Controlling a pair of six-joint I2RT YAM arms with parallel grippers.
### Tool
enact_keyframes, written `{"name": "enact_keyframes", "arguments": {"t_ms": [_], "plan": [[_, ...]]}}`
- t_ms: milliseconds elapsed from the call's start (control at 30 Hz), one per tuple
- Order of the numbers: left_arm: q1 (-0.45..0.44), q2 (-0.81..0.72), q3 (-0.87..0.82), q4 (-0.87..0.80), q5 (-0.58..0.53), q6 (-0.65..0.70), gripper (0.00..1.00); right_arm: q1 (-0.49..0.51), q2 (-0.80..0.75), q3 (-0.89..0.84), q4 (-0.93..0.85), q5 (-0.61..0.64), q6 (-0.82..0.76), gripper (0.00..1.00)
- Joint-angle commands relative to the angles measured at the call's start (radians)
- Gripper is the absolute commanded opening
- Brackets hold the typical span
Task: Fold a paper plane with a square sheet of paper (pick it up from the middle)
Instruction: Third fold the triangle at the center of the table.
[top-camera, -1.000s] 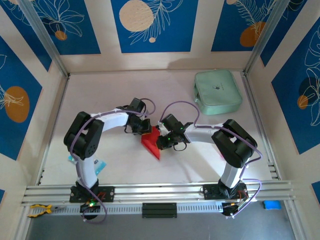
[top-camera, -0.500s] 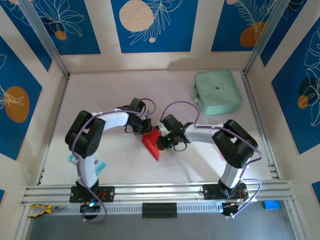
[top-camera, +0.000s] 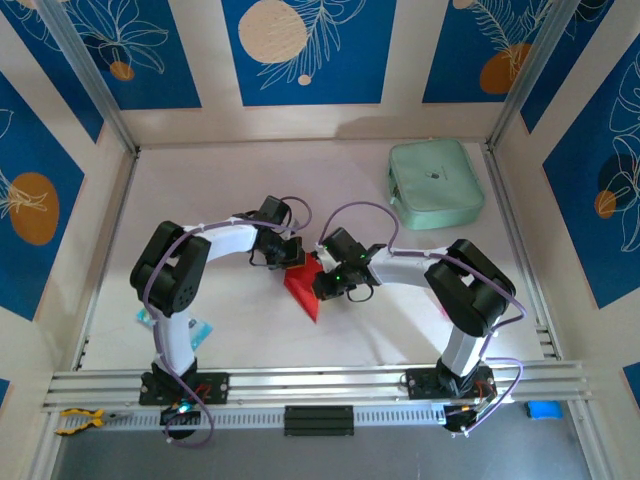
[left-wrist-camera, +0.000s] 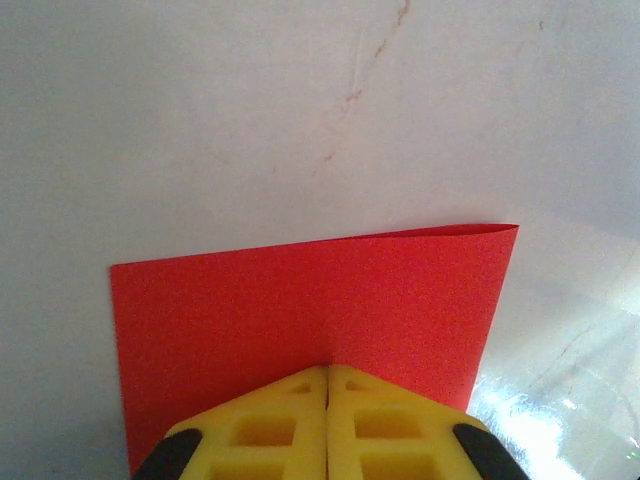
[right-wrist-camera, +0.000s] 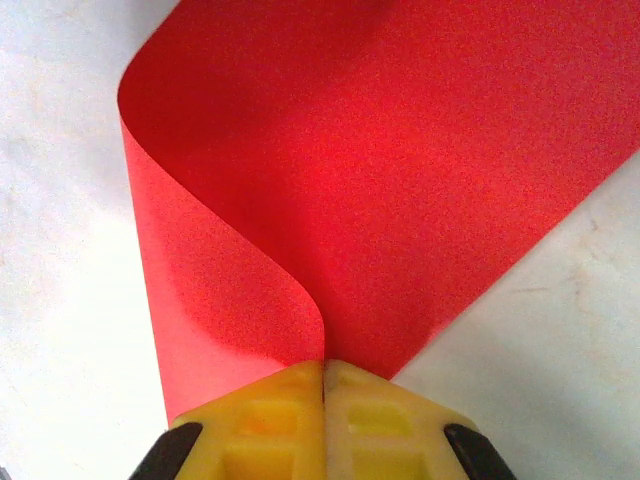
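The square sheet of paper (top-camera: 303, 287) is bright red and sits mid-table between the two grippers, bent into a rough wedge rather than a pointed paper plane. My right gripper (top-camera: 322, 284) is shut on it. In the right wrist view a curled flap (right-wrist-camera: 225, 290) and the main layer (right-wrist-camera: 420, 180) run together into the closed yellow fingertips (right-wrist-camera: 323, 366). My left gripper (top-camera: 289, 263) is at the sheet's far-left edge. In the left wrist view its yellow tips (left-wrist-camera: 328, 370) are closed together against the flat red face (left-wrist-camera: 310, 300), with no paper visible between them.
A mint-green pouch (top-camera: 435, 183) lies at the back right. A small blue-and-white packet (top-camera: 198, 328) sits beside the left arm's base. An aluminium rail (top-camera: 320, 385) runs along the near edge, and frame posts and walls close in the table's sides.
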Motion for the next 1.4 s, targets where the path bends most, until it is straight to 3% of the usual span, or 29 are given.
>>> {"name": "enact_keyframes", "arguments": {"t_ms": [0, 1367], "plan": [[0.004, 0.034, -0.013, -0.029, -0.015, 0.013, 0.09, 0.004, -0.031, 0.021, -0.013, 0.005, -0.014, 0.00], [0.004, 0.042, -0.003, -0.040, -0.014, 0.015, 0.08, 0.016, -0.006, 0.056, -0.043, 0.046, -0.020, 0.00]]}}
